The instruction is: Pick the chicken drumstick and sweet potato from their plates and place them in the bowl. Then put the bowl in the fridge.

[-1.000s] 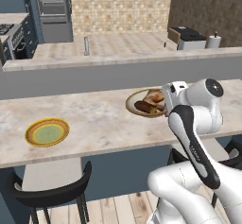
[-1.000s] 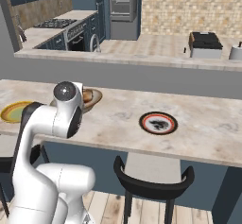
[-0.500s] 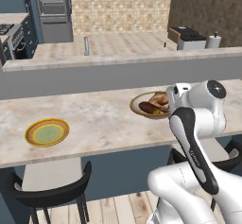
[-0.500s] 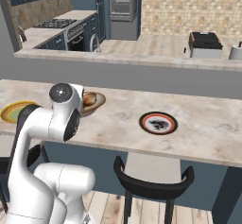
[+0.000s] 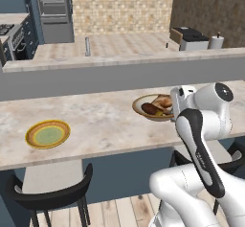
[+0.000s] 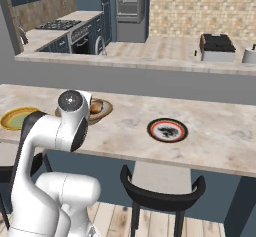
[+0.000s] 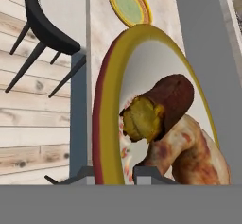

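ITEM 1, bowl [image 5: 143, 102]: shallow, brown-rimmed, on the bench [image 5: 95, 120] at about 3 o'clock of the left base view, just ahead of the arm's wrist. In the hand view its rim stands between the two finger tips.

ITEM 2, sweet potato [image 7: 163, 105]: dark reddish-brown lump with a yellow cut end, lying inside the bowl.

ITEM 3, chicken drumstick [image 7: 194, 152]: golden-brown, mottled tan, also inside the bowl, touching the sweet potato at its 5 o'clock in the hand view.

ITEM 4, yellow-rimmed plate [image 5: 48, 134]: bare, pale green centre, at 9 o'clock on the bench, well apart from the bowl.

ITEM 5, dark-rimmed plate [image 6: 167, 130]: bare of food, patterned centre, at centre of the right base view, well apart from the bowl on its other side.

ITEM 6, gripper [image 7: 113, 173]: jaws clenched on the bowl's near rim. Whether the bowl is lifted clear of the bench is hard to tell; the wrist hides its base.

STEP IN HAND, judged: both foods are loaded; the fridge stage has begun, with the bowl gripped by its edge.

NEXT MOVE, judged: keep the bowl near level so neither item rolls out, raise it clear of the bench, then carry it to the fridge [image 5: 53, 3] at 11 o'clock, far across the room.
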### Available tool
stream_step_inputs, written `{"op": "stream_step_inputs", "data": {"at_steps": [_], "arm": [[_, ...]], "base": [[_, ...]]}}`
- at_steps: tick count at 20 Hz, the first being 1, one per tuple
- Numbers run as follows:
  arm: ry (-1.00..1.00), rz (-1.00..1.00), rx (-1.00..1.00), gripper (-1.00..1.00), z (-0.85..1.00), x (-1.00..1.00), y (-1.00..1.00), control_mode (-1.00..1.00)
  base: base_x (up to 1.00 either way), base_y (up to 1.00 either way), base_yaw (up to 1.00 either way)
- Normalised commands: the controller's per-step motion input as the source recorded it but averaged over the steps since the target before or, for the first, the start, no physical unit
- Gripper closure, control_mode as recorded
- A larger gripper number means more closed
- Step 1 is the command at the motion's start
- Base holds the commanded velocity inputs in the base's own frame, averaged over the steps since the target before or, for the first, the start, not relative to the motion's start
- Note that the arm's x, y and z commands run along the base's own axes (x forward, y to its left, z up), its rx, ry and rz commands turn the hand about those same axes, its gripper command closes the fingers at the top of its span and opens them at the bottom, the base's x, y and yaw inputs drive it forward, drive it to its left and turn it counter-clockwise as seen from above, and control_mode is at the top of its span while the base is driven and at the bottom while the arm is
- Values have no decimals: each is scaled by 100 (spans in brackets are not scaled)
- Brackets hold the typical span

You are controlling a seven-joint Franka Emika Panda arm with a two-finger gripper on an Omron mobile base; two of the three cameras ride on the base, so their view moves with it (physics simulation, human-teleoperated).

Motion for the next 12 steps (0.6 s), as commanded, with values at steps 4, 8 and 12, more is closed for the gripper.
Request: {"op": "stream_step_inputs", "data": {"at_steps": [4, 8, 12], "arm": [[0, 0, 0, 100, 0, 0, 0, -100], [0, 0, 0, 100, 0, 0, 0, -100], [0, 0, 0, 100, 0, 0, 0, 100]], "base": [[0, 0, 0], [0, 0, 0], [0, 0, 0]]}}
